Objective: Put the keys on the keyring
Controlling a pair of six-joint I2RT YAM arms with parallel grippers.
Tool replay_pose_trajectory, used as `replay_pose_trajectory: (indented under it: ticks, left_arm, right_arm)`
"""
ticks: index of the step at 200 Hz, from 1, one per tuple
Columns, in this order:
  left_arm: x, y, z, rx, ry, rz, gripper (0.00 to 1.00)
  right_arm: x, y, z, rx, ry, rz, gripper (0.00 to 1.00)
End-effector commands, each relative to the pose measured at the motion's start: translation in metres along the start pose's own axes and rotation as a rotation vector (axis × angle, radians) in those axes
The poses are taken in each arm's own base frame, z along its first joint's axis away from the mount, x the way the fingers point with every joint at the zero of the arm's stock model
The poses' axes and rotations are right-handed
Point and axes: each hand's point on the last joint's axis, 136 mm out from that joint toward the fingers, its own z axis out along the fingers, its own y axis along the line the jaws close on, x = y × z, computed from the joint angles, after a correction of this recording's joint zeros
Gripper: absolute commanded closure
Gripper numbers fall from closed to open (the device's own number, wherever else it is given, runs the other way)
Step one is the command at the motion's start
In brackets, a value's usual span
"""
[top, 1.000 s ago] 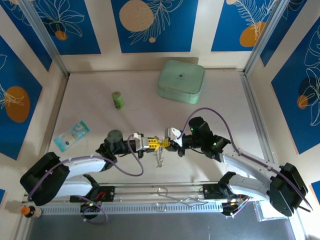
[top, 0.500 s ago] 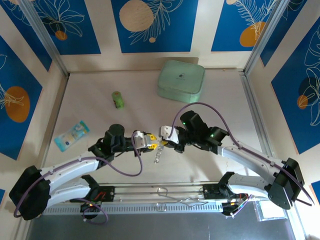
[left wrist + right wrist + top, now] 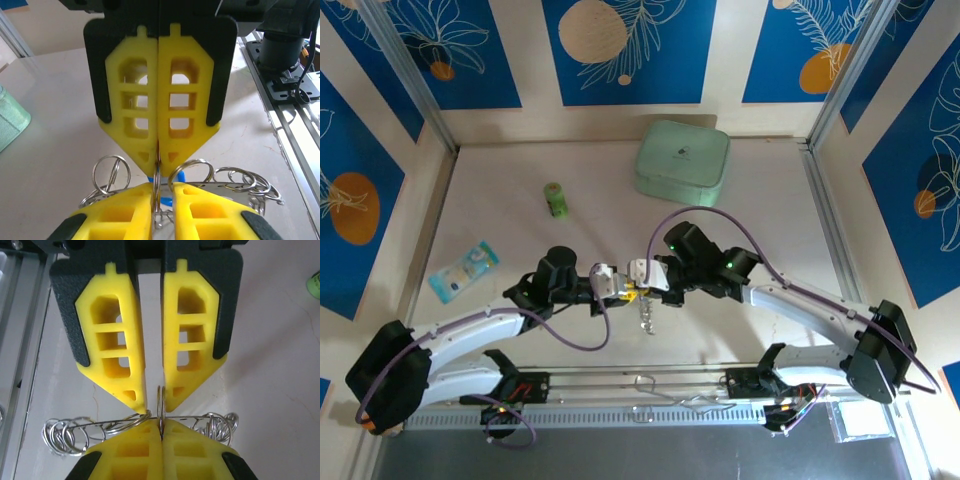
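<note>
**Both hands meet on the keyring above the surface**

The two hands meet tip to tip over the near middle of the surface (image 3: 770, 200). The right hand (image 3: 161, 423) is closed, its yellow fingers pinching a thin loop of the keyring (image 3: 645, 316) that stands edge-on between them. The left hand (image 3: 162, 187) faces it with its fingers a little apart. The same loop runs up through that narrow gap, and in the right wrist view it lies against one left fingertip. The gap looks wider than the wire, so the left hand surrounds the loop rather than clamping it.

The rest of the keyring, a wire strung with small silver loops, spreads to either side just under the fingertips. From above, part of it hangs down below the hands, off the surface.

A blue sliver (image 3: 181, 176) shows behind the tips; I cannot tell whether it is a key.

Well apart, at the far side, sit a mint case (image 3: 682, 163) and a green cylinder (image 3: 554, 199).
</note>
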Motion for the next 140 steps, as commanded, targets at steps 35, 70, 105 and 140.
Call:
replay_pose_trajectory:
  ticks: [35,70,105,140]
  left_arm:
    - [-0.023,-0.003,0.000,0.038,-0.065,0.039,1.00]
    - [-0.033,-0.001,-0.003,-0.001,-0.162,0.026,1.00]
    - [-0.041,-0.002,-0.004,-0.005,-0.269,-0.018,1.00]
    - [-0.039,-0.004,-0.001,0.007,-0.303,-0.048,1.00]
  right_arm:
    - [-0.027,-0.004,-0.011,0.029,-0.132,-0.032,0.92]
    - [-0.024,-0.011,-0.028,0.063,-0.355,0.125,0.73]
    - [-0.017,-0.002,-0.023,0.039,-0.401,0.193,0.73]
    - [-0.015,0.001,-0.020,0.023,-0.418,0.188,0.73]
